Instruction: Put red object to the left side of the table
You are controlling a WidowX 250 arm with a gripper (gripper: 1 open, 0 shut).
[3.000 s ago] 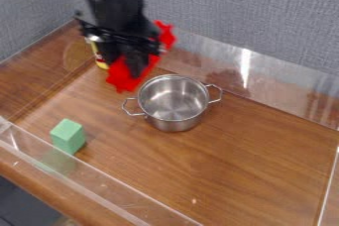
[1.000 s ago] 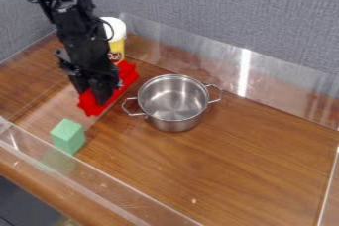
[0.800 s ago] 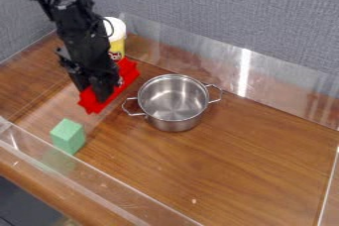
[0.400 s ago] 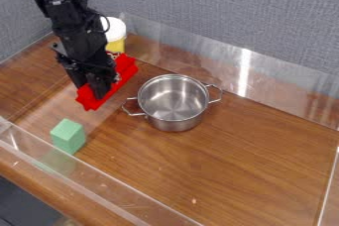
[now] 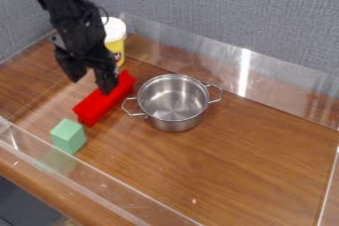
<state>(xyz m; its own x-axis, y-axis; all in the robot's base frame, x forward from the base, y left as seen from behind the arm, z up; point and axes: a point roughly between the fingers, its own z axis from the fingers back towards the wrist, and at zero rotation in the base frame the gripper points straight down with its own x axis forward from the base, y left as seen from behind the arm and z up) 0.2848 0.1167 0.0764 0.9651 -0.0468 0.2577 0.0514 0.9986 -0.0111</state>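
The red object (image 5: pixel 102 98), a long bright red ridged bar, lies flat on the brown wood-grain table (image 5: pixel 225 170). It sits just left of the steel pot and angles from near left to far right. My gripper (image 5: pixel 85 73) hangs directly above its far end, lifted a little off it. The two dark fingers (image 5: pixel 66 69) are spread apart and nothing is between them. The black arm rises toward the upper left corner of the camera view.
A steel pot (image 5: pixel 172 102) with two handles stands mid-table, almost touching the bar. A small green cube (image 5: pixel 69 135) sits near the front left. A yellow and white container (image 5: pixel 114 38) stands behind the gripper. Low clear plastic walls (image 5: pixel 79 185) edge the table.
The gripper has opened and risen off the red bar, which now rests on the table where it was set down.
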